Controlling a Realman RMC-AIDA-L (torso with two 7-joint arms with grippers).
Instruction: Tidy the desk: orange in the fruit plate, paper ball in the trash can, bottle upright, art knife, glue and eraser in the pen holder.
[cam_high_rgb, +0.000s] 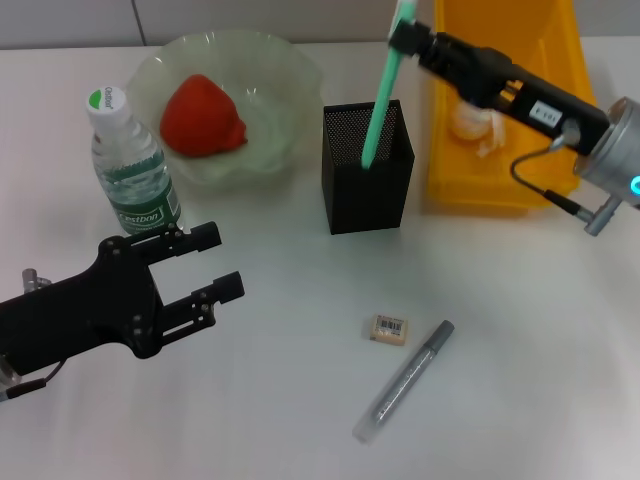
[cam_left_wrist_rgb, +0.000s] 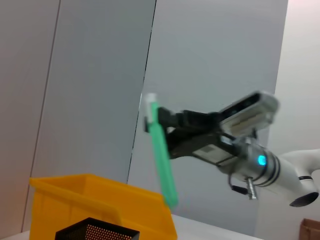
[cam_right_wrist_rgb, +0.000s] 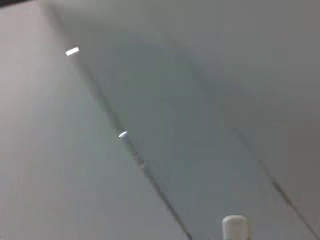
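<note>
Left gripper (cam_high_rgb: 215, 262) open, idle; right gripper (cam_high_rgb: 405, 35) clamping green art knife (cam_high_rgb: 378, 100) over pen holder (cam_high_rgb: 367, 170).

We note a black mesh pen holder (cam_high_rgb: 367, 168), yellow bin (cam_high_rgb: 503, 110), green stick (cam_high_rgb: 382, 90), red fruit (cam_high_rgb: 202, 117), grey pen (cam_high_rgb: 404, 381).

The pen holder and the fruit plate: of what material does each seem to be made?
The pen holder looks like black metal mesh, matte: fine perforations cover its walls. The fruit plate looks like translucent pale-green glass or plastic: the table shows faintly through its wavy rim, with soft glints. Which of the two cannot be told from the look alone.
</note>
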